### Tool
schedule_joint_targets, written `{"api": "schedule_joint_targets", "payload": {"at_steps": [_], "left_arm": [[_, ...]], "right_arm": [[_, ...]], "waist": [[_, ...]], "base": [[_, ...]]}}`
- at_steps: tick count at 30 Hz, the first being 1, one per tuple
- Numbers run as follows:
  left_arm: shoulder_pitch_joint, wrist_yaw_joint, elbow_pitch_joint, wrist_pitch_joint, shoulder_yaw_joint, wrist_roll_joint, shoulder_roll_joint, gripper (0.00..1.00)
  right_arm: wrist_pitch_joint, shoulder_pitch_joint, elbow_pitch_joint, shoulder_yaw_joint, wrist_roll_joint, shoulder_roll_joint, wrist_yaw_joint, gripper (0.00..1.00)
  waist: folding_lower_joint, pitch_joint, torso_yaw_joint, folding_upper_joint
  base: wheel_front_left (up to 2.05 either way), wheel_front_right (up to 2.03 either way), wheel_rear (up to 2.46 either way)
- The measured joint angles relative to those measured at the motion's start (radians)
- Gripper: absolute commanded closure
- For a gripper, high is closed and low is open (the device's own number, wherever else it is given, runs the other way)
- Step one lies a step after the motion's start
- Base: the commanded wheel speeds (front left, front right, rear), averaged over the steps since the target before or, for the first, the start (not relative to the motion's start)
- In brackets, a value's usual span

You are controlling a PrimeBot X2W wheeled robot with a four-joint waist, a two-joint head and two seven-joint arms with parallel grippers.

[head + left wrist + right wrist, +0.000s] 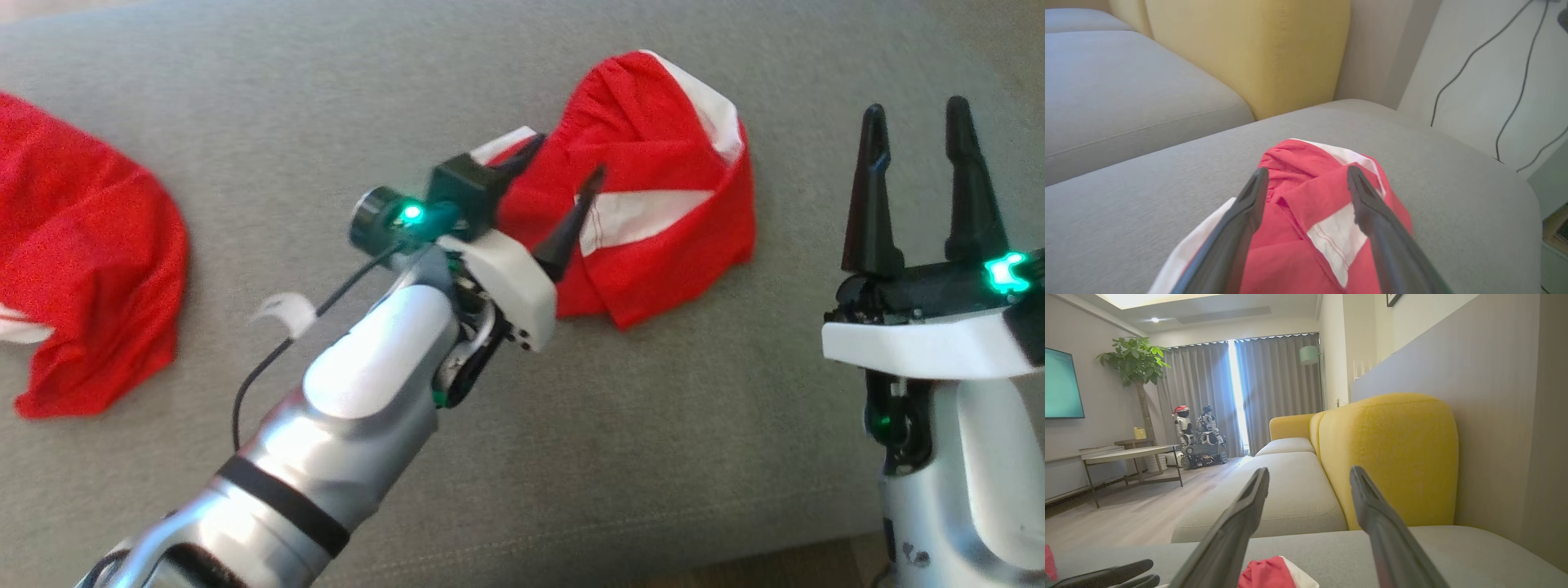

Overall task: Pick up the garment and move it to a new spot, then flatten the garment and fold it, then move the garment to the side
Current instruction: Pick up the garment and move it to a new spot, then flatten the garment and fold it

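Observation:
The garment is a crumpled heap of red cloth with white panels, lying on the grey sofa seat at centre right. My left gripper reaches in from the lower left and stands open over the heap's left edge. In the left wrist view its fingers straddle the garment with nothing pinched between them. My right gripper is open and empty, upright to the right of the garment and clear of it. The right wrist view shows a corner of the garment below that gripper.
A second red cloth lies at the seat's far left. The seat's front edge runs along the bottom. A yellow backrest and a wall with hanging cables stand beyond the garment. Another seat cushion adjoins.

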Motion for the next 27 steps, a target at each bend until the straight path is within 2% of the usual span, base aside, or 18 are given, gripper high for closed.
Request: {"api": "schedule_joint_targets", "payload": {"at_steps": [6, 10, 13, 16, 20, 27], "left_arm": [[0.064, 0.052, -0.046, -0.035, 0.128, -0.038, 0.032, 0.0], [0.183, 0.083, -0.209, -0.035, 0.273, -0.023, 0.079, 0.0], [0.317, 0.087, -0.319, -0.035, 0.374, 0.012, 0.106, 0.0], [0.46, 0.084, -0.412, -0.035, 0.467, 0.049, 0.107, 0.0], [0.601, 0.051, -0.48, -0.035, 0.571, 0.108, 0.083, 0.0], [0.723, -0.007, -0.521, -0.035, 0.691, 0.166, 0.016, 0.0]], "right_arm": [[0.0, 0.046, 0.019, 0.005, -0.018, 0.0, 0.0, 0.0], [0.0, 0.096, 0.033, -0.001, -0.044, 0.0, 0.0, 0.0], [0.0, 0.125, 0.049, -0.008, -0.057, 0.0, 0.0, 0.0], [0.0, 0.168, 0.058, -0.014, -0.062, 0.0, 0.0, 0.0], [0.0, 0.211, 0.072, -0.02, -0.062, 0.0, 0.0, 0.0], [0.0, 0.225, 0.086, -0.017, -0.062, 0.001, 0.0, 0.0]], "waist": [[0.0, -0.053, 0.054, 0.0], [0.0, -0.091, 0.095, 0.0], [0.0, -0.118, 0.124, 0.0], [0.0, -0.142, 0.151, 0.0], [0.0, -0.17, 0.181, 0.0], [-0.0001, -0.204, 0.202, 0.0]], "base": [[0.0, 0.0, 0.0], [0.0, 0.0, 0.0], [0.0, 0.0, 0.0], [0.0, 0.0, 0.0], [0.0, 0.0, 0.0], [0.0, 0.0, 0.0]]}}
